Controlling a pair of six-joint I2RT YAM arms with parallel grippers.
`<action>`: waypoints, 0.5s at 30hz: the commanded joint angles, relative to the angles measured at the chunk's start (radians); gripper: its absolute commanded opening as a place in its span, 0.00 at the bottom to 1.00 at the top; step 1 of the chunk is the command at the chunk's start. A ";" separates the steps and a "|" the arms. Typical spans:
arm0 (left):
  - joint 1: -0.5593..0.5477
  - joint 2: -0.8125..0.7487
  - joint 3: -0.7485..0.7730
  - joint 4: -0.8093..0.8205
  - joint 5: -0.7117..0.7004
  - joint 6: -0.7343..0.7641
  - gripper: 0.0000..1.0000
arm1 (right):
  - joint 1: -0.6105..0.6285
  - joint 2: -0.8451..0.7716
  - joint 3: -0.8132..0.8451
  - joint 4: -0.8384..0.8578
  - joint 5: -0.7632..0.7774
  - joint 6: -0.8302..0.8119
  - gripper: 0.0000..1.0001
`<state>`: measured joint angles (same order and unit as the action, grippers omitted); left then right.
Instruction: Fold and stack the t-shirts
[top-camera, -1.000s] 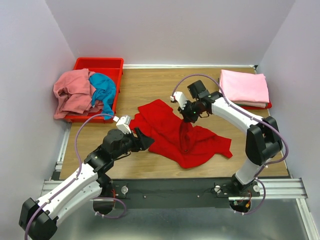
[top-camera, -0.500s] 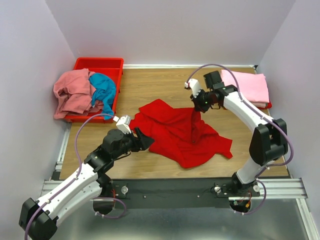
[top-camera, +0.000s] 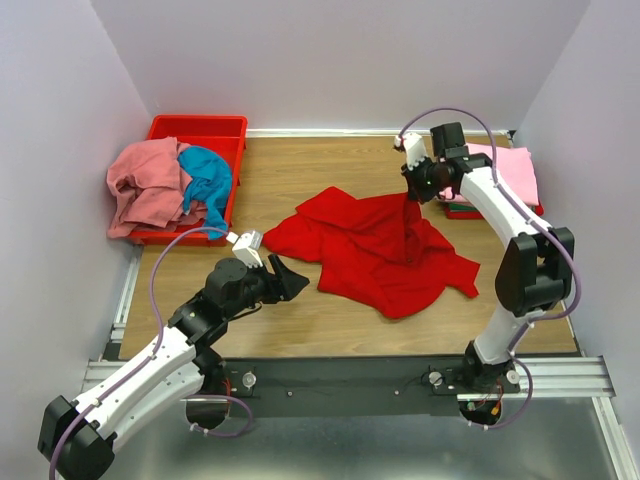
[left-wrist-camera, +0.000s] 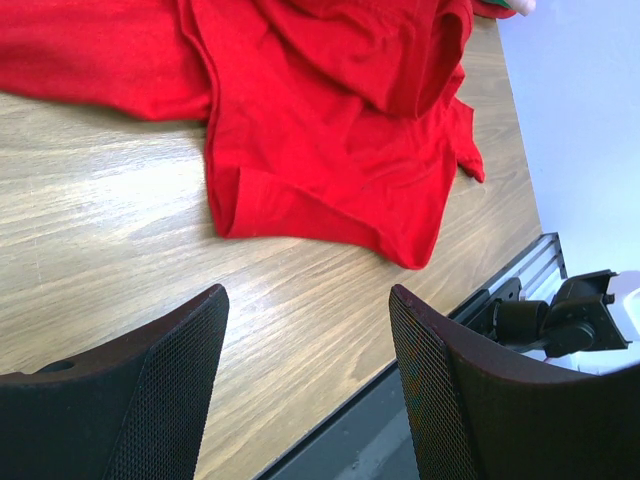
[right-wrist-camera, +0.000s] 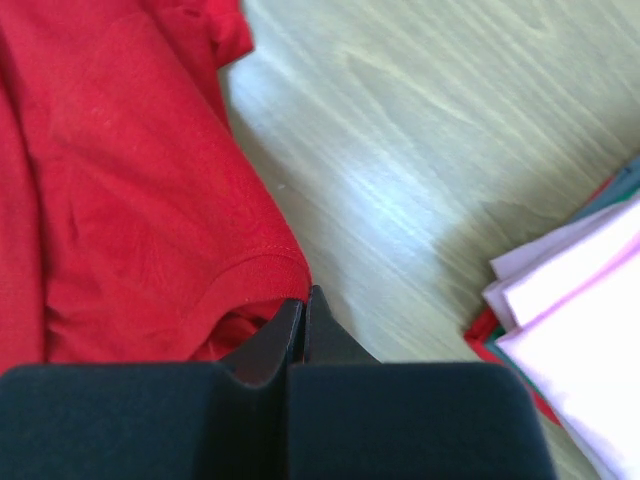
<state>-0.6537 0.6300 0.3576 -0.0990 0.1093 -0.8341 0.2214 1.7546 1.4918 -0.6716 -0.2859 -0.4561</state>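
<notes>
A bright red t-shirt (top-camera: 380, 250) lies crumpled across the middle of the wooden table. My right gripper (top-camera: 413, 196) is shut on a hemmed edge of it and holds that edge up near the back right. In the right wrist view the closed fingertips (right-wrist-camera: 306, 292) pinch the red hem (right-wrist-camera: 262, 268). My left gripper (top-camera: 290, 278) hovers open just left of the shirt, with nothing in it. The left wrist view shows its gripper (left-wrist-camera: 308, 292) with jaws wide apart over bare wood, and the red t-shirt (left-wrist-camera: 330, 130) ahead of them.
A folded stack topped by a light pink t-shirt (top-camera: 508, 168) lies at the back right, next to my right gripper. A red bin (top-camera: 200, 130) at the back left holds a salmon pink t-shirt (top-camera: 145, 185) and a teal one (top-camera: 208, 180). The table's front edge (left-wrist-camera: 420, 350) is close to my left gripper.
My right gripper has moved back and to the right with the red hem in it, dragging the shirt rightward. The left arm has not moved.
</notes>
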 joint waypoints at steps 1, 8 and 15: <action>0.006 0.000 0.020 0.012 0.018 0.021 0.73 | -0.031 0.028 0.061 0.018 0.025 0.034 0.00; 0.006 -0.003 0.023 0.010 0.017 0.024 0.73 | -0.063 0.063 0.090 0.017 0.019 0.034 0.00; 0.006 0.002 0.029 0.007 0.015 0.029 0.73 | -0.077 0.075 0.102 0.017 0.019 0.034 0.01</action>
<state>-0.6537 0.6315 0.3611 -0.0994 0.1093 -0.8227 0.1558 1.8080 1.5532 -0.6697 -0.2806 -0.4343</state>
